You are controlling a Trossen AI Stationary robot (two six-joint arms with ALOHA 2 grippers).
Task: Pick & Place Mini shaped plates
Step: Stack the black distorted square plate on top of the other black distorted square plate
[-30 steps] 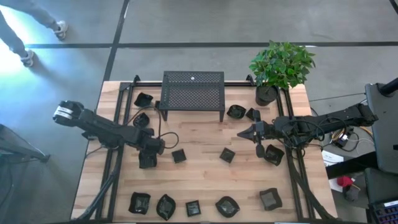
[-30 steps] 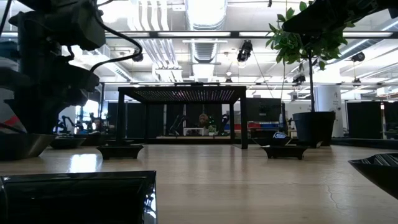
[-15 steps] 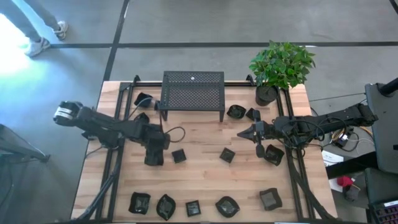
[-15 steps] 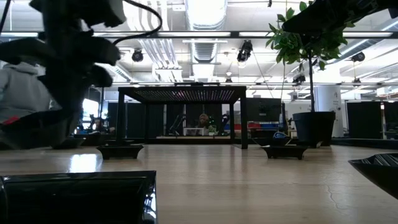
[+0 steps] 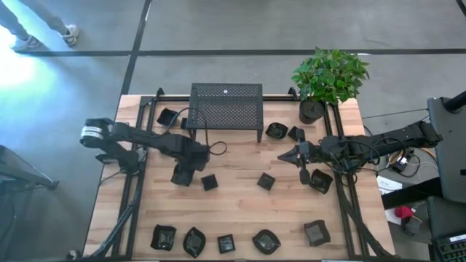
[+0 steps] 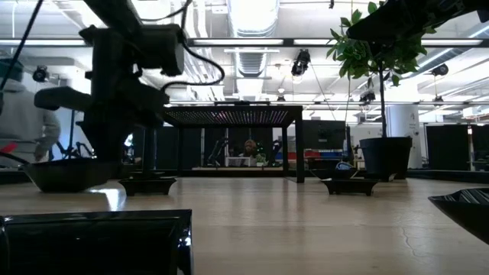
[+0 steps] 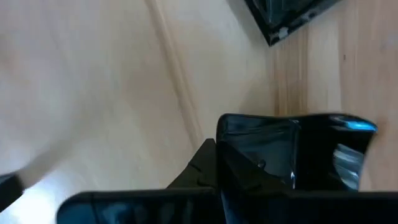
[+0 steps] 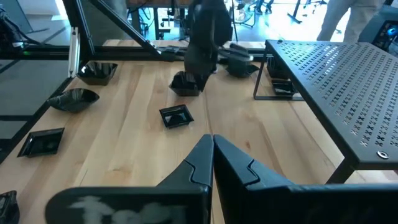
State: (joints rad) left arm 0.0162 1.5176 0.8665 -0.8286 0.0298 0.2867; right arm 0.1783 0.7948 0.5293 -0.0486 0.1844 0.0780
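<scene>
The mini shaped plates are small glossy black dishes scattered over the wooden table. Several lie in a row by the near edge (image 5: 226, 244), others (image 5: 277, 131) mid-table (image 5: 266, 182) and near the mesh stand. My left gripper (image 5: 182, 175) stands left of centre, shut on one dish (image 7: 298, 155), beside a square dish (image 5: 210, 182). In the low view that gripper (image 6: 107, 153) has the dish (image 6: 65, 174) under it. My right gripper (image 5: 284, 156) waits right of centre, shut and touching nothing (image 8: 212, 142). My left gripper holds the dish by one side of its rim (image 7: 239, 127), pinched between the two fingers, which come from above pointing down. The dish (image 6: 65, 174) hangs roughly level below the fingers. I cannot tell whether its base clears the tabletop.
A black perforated stand (image 5: 226, 109) sits at the far middle, with a potted plant (image 5: 312, 110) at the far right. Black rails run along both table sides (image 5: 138, 145). Bare wood lies between the stand and the middle dishes. A person's legs show on the floor beyond the far left corner (image 5: 29, 29).
My left gripper has carried its dish toward the table's right and a little toward the far edge, closing on the square dish in the middle. It has stayed shut on the dish throughout. The person beyond the table has walked about.
</scene>
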